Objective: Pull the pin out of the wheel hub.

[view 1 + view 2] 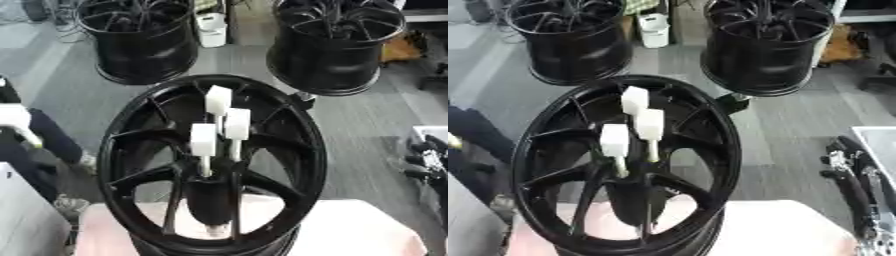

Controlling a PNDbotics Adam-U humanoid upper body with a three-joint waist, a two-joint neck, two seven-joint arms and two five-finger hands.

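Observation:
A black spoked wheel hub (pixel 308 134) stands in the middle, resting on a pale pink pad (pixel 367 231). Three white pins with block-shaped heads rise from its centre: one at the back (pixel 218 100), one in the middle (pixel 237 123), one nearest (pixel 203 139). Their thin shafts run down between the spokes into the hub's dark core (pixel 210 197). My right hand (pixel 846 172) shows at the right edge, well away from the hub, with relaxed fingers and nothing in it. My left hand is partly in sight at the left edge.
Two more black wheels stand on the grey floor behind, one at the left (pixel 140 40) and one at the right (pixel 337 45). A white container (pixel 210 29) sits between them. A pale surface edge (pixel 878 137) lies by my right hand.

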